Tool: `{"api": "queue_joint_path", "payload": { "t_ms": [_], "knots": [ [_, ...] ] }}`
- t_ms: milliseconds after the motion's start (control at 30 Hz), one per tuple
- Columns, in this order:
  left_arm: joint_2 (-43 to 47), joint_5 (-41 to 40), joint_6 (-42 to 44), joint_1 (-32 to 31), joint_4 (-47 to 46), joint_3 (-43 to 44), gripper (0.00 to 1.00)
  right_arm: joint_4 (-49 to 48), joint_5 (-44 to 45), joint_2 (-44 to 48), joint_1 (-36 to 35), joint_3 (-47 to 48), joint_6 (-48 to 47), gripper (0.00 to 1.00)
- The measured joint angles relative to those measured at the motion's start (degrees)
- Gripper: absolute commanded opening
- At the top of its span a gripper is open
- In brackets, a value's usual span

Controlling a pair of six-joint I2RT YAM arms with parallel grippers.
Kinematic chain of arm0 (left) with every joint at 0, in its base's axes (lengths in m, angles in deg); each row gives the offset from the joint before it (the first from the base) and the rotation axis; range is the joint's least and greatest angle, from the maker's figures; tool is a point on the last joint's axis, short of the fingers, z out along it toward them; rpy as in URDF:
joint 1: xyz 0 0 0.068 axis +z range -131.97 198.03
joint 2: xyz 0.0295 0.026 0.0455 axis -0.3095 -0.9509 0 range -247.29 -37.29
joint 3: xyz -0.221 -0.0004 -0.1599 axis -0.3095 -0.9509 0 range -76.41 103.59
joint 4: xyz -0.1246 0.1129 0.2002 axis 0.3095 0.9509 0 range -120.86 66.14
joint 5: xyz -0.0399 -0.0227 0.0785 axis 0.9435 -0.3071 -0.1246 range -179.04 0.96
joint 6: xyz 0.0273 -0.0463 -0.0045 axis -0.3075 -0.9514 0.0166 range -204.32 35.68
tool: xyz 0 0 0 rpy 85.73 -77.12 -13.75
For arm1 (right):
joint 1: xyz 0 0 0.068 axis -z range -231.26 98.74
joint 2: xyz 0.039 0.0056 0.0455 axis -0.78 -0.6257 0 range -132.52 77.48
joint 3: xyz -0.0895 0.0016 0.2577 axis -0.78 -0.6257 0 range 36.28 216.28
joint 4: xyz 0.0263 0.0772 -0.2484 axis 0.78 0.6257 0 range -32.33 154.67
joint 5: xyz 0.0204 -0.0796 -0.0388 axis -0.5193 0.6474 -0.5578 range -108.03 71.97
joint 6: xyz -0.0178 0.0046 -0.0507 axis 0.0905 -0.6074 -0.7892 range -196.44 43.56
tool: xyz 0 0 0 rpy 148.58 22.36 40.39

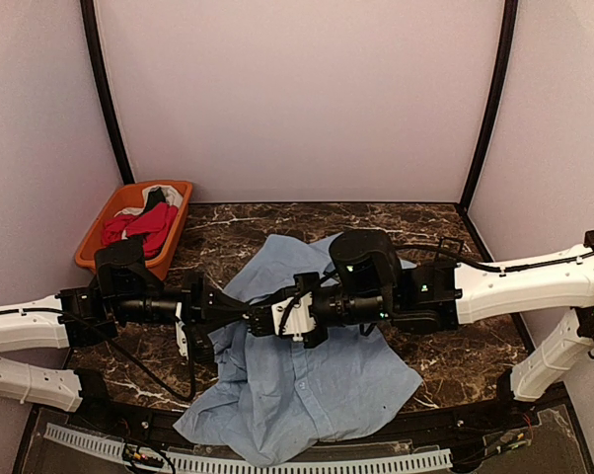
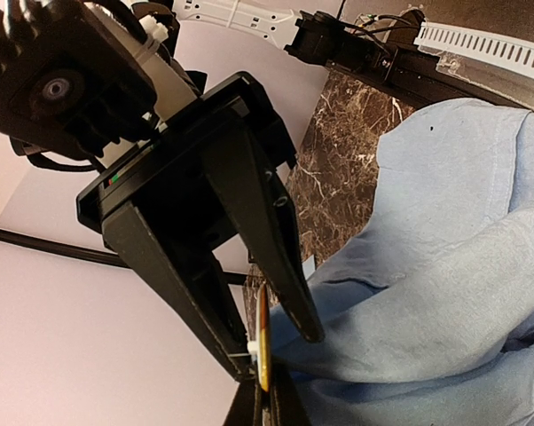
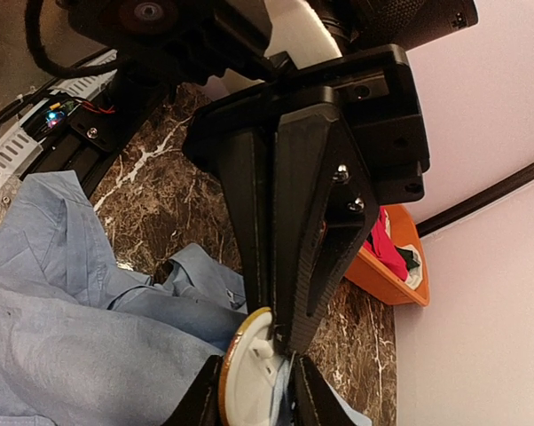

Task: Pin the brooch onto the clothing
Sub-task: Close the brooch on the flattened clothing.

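My left claw (image 2: 281,348) is clamped on the brooch (image 2: 263,348), beside the blue shirt (image 2: 444,266). My right claw (image 3: 274,333) is nearly closed at the brooch's back; grip unclear.

A dark, marble-patterned table (image 1: 445,222) lies beneath me. On its far left corner sits an orange basket (image 1: 92,242) holding a red garment (image 1: 144,227), a black one (image 1: 155,200) and a white one (image 1: 171,195). A white slotted strip (image 1: 277,462) runs along the table's near edge.
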Motion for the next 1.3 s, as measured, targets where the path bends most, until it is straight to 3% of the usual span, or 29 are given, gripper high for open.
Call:
{"api": "queue_joint_path", "payload": {
  "t_ms": [700, 1133, 1300],
  "knots": [
    [0.0, 0.2, -0.1, -0.2, -0.8, 0.1, 0.01, -4.8, -0.2, 2.4, 0.0, -3.7, 0.0, 0.19],
    [-0.2, 0.4, -1.9, -0.2, -0.2, 0.1, 0.01, -5.4, 0.3, 2.6, -0.6, -4.0, -3.2, 0.00],
    [-0.3, 0.6, -2.2, -0.3, 0.2, 0.1, 0.01, -6.1, 1.5, 2.8, -1.4, -4.8, -5.2, 0.00]
  ]
}}
